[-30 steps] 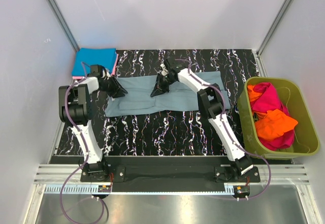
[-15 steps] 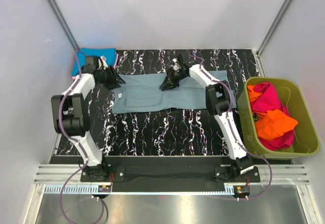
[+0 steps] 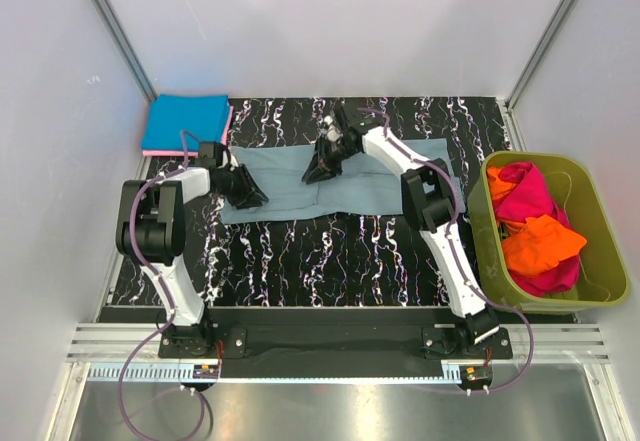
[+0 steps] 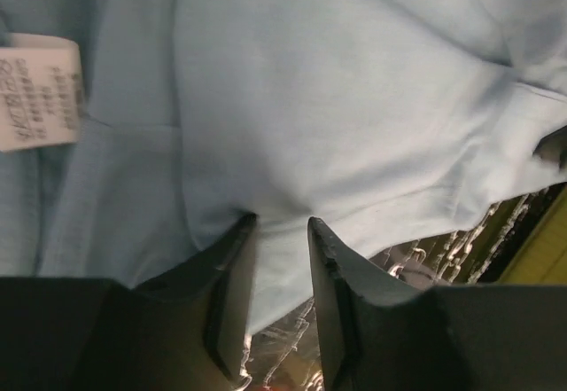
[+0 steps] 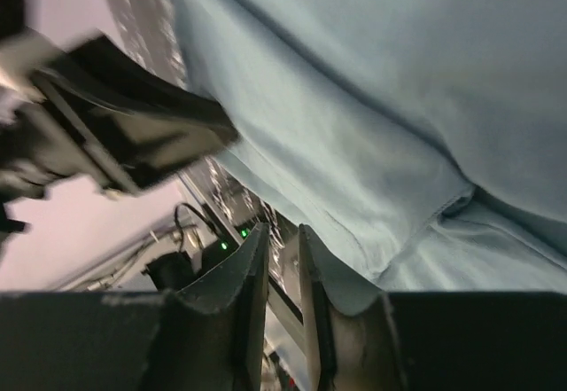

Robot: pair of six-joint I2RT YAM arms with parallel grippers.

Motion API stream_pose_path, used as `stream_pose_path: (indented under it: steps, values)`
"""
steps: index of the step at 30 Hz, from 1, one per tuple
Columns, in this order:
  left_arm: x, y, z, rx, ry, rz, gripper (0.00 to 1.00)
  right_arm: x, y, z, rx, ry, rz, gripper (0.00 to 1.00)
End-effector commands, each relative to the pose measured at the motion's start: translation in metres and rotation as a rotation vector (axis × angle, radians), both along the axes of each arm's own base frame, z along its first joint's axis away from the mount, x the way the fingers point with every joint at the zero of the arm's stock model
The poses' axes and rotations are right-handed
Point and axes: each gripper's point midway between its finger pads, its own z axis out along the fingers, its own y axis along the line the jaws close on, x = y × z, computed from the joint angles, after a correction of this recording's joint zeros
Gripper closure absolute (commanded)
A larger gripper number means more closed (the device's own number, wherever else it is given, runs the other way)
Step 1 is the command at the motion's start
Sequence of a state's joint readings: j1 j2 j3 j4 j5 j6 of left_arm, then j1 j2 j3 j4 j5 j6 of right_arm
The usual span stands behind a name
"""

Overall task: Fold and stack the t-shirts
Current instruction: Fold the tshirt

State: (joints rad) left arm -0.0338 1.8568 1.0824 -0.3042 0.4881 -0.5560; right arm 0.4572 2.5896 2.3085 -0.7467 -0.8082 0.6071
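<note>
A dusty grey-blue t-shirt (image 3: 290, 199) lies spread across the middle of the black marbled table. My left gripper (image 3: 246, 192) rests low on its left end. In the left wrist view the left gripper (image 4: 281, 222) has narrow jaws part open over the cloth (image 4: 310, 98), and the white neck label (image 4: 35, 89) shows at left. My right gripper (image 3: 320, 166) is over the middle of the shirt. In the right wrist view the right gripper (image 5: 283, 229) is slightly open, with only table showing between the fingers and the shirt (image 5: 399, 98) lying beside them.
A folded bright blue shirt (image 3: 185, 119) lies on a pink one (image 3: 229, 126) at the back left corner. The olive-green tub (image 3: 590, 176) at the right holds magenta (image 3: 525, 196) and orange (image 3: 540, 241) shirts. Grey walls enclose the table.
My left gripper has moved from the far left corner near the blue stack toward me and right, onto the shirt's left end. The right gripper rose slightly.
</note>
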Motion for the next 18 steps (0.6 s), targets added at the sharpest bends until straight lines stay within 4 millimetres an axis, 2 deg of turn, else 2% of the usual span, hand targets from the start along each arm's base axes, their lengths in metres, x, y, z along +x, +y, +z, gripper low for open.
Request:
stream_pose_path:
  steps: [1, 2, 3, 5, 6, 8, 9, 12, 13, 16, 18]
  values:
    - [0.01, 0.019, -0.007, 0.083, -0.056, -0.016, 0.65, -0.034, 0.005, 0.0, -0.003, 0.026, 0.078, 0.74]
    - [0.01, 0.02, -0.007, 0.094, -0.06, -0.024, 0.64, -0.036, 0.001, 0.0, -0.015, 0.005, 0.084, 0.74]
    - [0.011, 0.025, -0.008, 0.126, -0.06, -0.028, 0.64, -0.044, -0.006, -0.013, -0.042, 0.03, 0.087, 0.74]
    - [0.014, 0.03, -0.002, 0.16, -0.056, -0.056, 0.63, -0.045, -0.018, -0.013, -0.061, 0.01, 0.085, 0.74]
    - [0.015, 0.03, 0.007, 0.156, -0.072, -0.064, 0.62, -0.051, -0.024, -0.021, -0.076, 0.032, 0.084, 0.74]
    - [0.018, 0.029, 0.024, 0.154, -0.106, -0.061, 0.59, -0.049, -0.035, -0.012, -0.084, 0.011, 0.069, 0.74]
    - [0.021, 0.028, 0.044, 0.146, -0.151, -0.054, 0.58, -0.052, -0.038, -0.012, -0.089, 0.011, 0.066, 0.73]
    - [0.017, 0.023, 0.068, 0.107, -0.173, -0.021, 0.55, -0.056, -0.04, 0.004, -0.077, -0.008, 0.068, 0.71]
    - [0.015, 0.02, 0.082, 0.091, -0.198, 0.0, 0.54, -0.057, -0.041, 0.008, -0.073, -0.012, 0.066, 0.71]
    - [0.004, 0.013, 0.086, 0.049, -0.193, 0.015, 0.54, -0.062, -0.037, 0.03, -0.034, -0.022, 0.053, 0.68]
    - [-0.008, 0.01, 0.068, 0.027, -0.148, 0.017, 0.54, -0.066, -0.037, 0.03, -0.009, -0.013, 0.052, 0.68]
